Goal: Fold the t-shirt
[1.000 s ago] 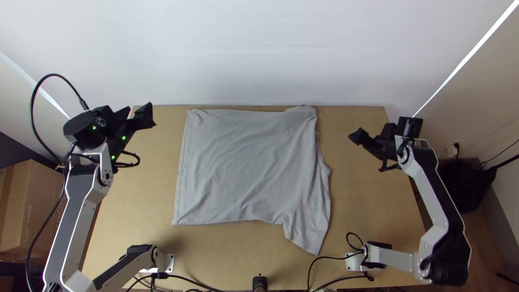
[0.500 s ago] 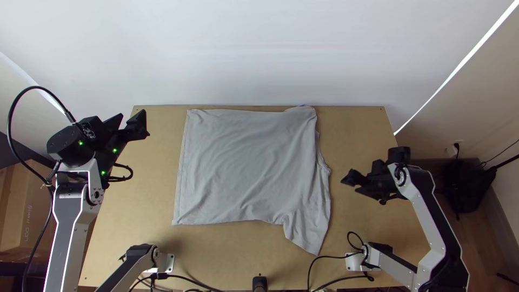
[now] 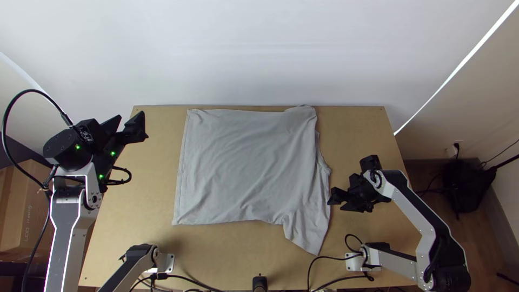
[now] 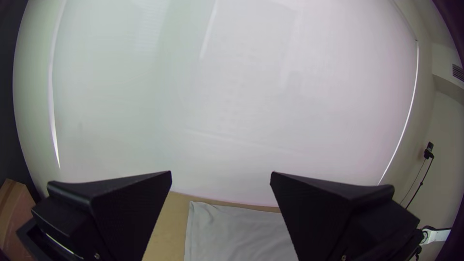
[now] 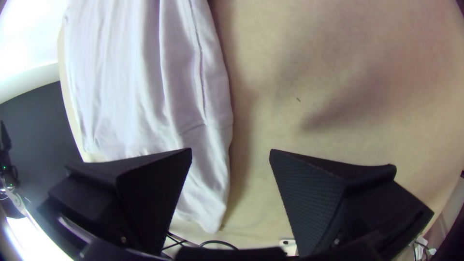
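The grey t-shirt (image 3: 248,167) lies spread on the table, a sleeve jutting toward the near edge at its right end, light creases across its body. Off its left side, over the table's far left corner, my left gripper (image 3: 131,125) is held open. My right gripper (image 3: 339,203) is open beside the shirt's right edge, close to the sleeve. In the left wrist view, part of the shirt (image 4: 237,232) appears between the spread fingers of the left gripper (image 4: 221,176). In the right wrist view, the sleeve (image 5: 205,179) lies below the parted fingers of the right gripper (image 5: 231,154).
The light wooden table (image 3: 146,194) has bare strips around the shirt. Black cables (image 3: 324,281) run along its near edge by the arms' bases. A pale wall (image 3: 259,54) rises behind the far edge, and a cardboard box (image 3: 27,211) stands beyond the left side.
My right gripper has come nearer the table's front edge and leftward, up to the shirt's right side. The left gripper has shifted slightly left and nearer. The shirt has stayed put.
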Available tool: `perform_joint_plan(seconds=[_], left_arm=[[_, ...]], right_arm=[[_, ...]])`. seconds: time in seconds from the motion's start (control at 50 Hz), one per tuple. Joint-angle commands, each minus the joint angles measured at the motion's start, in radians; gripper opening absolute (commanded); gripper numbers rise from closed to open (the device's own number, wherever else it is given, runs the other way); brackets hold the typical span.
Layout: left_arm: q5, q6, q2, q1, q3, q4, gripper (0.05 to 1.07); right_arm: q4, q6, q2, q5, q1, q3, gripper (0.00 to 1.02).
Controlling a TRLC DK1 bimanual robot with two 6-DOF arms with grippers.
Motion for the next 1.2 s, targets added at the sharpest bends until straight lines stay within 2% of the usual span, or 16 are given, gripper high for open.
perform_joint_plan(seconds=[0.0, 0.16, 0.22, 0.3, 0.42, 0.54, 0.58, 0.64, 0.86, 1.06, 1.18], left_arm=[[0.005, 0.001, -0.022, 0.011, -0.013, -0.004, 1.03], [0.005, 0.007, -0.041, 0.024, -0.026, -0.013, 1.03], [0.005, 0.011, -0.045, 0.028, -0.033, -0.021, 1.03], [0.005, 0.022, -0.053, 0.034, -0.04, -0.027, 1.03], [0.006, 0.067, -0.056, 0.034, -0.04, -0.081, 1.03], [0.072, 0.175, -0.064, 0.036, -0.039, -0.224, 1.03], [0.078, 0.243, -0.067, 0.036, -0.042, -0.277, 1.03], [0.084, 0.343, -0.076, 0.034, -0.046, -0.368, 1.03], [0.098, 0.734, -0.087, 0.025, -0.082, -0.719, 1.01], [0.097, 0.892, -0.05, 0.03, -0.169, -0.856, 1.01], [0.077, 0.97, -0.042, 0.036, -0.244, -0.877, 1.01]], right_arm=[[0.023, -0.006, 0.027, -0.005, 0.02, -0.027, 0.73], [0.071, 0.006, 0.047, -0.005, 0.035, -0.035, 0.73], [0.098, 0.006, 0.057, -0.005, 0.037, -0.039, 0.69], [0.127, 0.011, 0.071, -0.005, 0.046, -0.052, 0.68], [0.152, 0.009, 0.085, 0.004, 0.066, -0.058, 0.5], [0.173, 0.0, 0.082, 0.016, 0.078, -0.07, 0.34], [0.186, -0.004, 0.079, 0.025, 0.078, -0.07, 0.24], [0.229, -0.004, 0.06, 0.042, 0.077, -0.076, 0.02], [0.259, -0.001, 0.03, 0.042, 0.068, -0.094, 0.02], [0.259, -0.003, 0.02, 0.042, 0.065, -0.096, 0.02], [0.259, -0.001, 0.002, 0.042, 0.065, -0.101, 0.02]])
